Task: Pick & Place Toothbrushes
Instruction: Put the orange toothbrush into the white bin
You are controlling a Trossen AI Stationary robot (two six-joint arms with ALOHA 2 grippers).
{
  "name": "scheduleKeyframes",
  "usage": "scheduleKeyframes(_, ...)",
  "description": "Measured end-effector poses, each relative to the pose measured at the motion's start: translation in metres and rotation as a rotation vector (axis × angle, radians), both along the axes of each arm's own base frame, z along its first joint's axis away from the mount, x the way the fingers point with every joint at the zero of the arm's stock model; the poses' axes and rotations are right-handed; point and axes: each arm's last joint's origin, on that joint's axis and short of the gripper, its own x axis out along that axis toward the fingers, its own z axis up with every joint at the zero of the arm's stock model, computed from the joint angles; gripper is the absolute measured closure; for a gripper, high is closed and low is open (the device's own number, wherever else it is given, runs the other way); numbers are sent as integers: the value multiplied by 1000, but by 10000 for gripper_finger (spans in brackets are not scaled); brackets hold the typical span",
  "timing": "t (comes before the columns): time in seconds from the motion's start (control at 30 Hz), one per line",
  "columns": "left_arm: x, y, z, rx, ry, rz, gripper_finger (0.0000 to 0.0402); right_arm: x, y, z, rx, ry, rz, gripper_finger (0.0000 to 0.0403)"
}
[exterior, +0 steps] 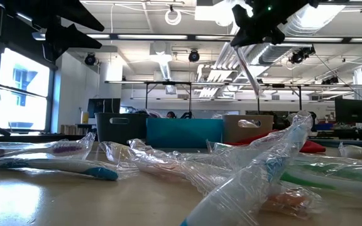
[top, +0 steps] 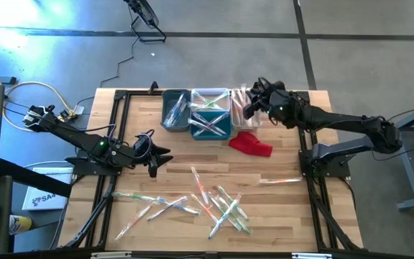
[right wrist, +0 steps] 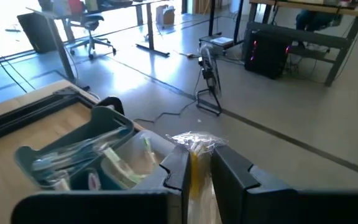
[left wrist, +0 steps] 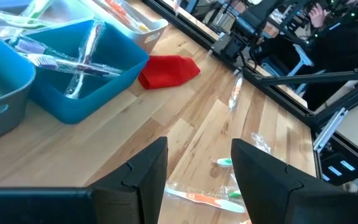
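Pinched between the right gripper's [right wrist: 196, 163] fingers, a wrapped yellow-handled toothbrush [right wrist: 194, 155] hangs down from the tips, with the grey bin [right wrist: 73, 149] and neighbouring bins lying beyond and below it.

From above, that right gripper [top: 251, 105] hangs over the white bin [top: 244, 108] at the far end of the row, next to the teal bin [top: 210, 115] and the grey bin [top: 175, 111], each already holding wrapped brushes. A red cloth [top: 251, 144] lies just in front of the bins. The left gripper [top: 154, 155] waits mid-table, fingers apart and empty. Loose toothbrushes [top: 221, 205] are scattered along the near half of the table [top: 286, 216], one lying apart [top: 279, 181] near the right arm's base.

At table height, the held brush [exterior: 249, 70] dangles slantwise from the right gripper [exterior: 247, 41] above the bins, with crumpled wrappers filling the foreground.

Past the left gripper's [left wrist: 197, 168] spread fingers, the teal bin [left wrist: 104, 78], the cloth [left wrist: 168, 70] and a few loose brushes [left wrist: 201, 198] on the wood are visible.

The step in hand looks like the placing: the brush is carried and poised over the bin row. Next would be lowering it over the chosen bin and letting go cleanly, so the slippery wrapper drops inside rather than across a rim.
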Motion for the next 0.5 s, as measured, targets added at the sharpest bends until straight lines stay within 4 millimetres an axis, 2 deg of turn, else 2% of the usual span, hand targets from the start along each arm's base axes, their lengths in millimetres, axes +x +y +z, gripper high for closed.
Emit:
scheduleKeyframes(0.33, -1, 3, 1, 36, -13, 91, 226, -17, -40, -2, 35, 1, -31, 362)
scheduleKeyframes(0.5, -1, 4, 1, 47, -18, 121, 226, -16, -58, -13, 79, 27, -20, 362)
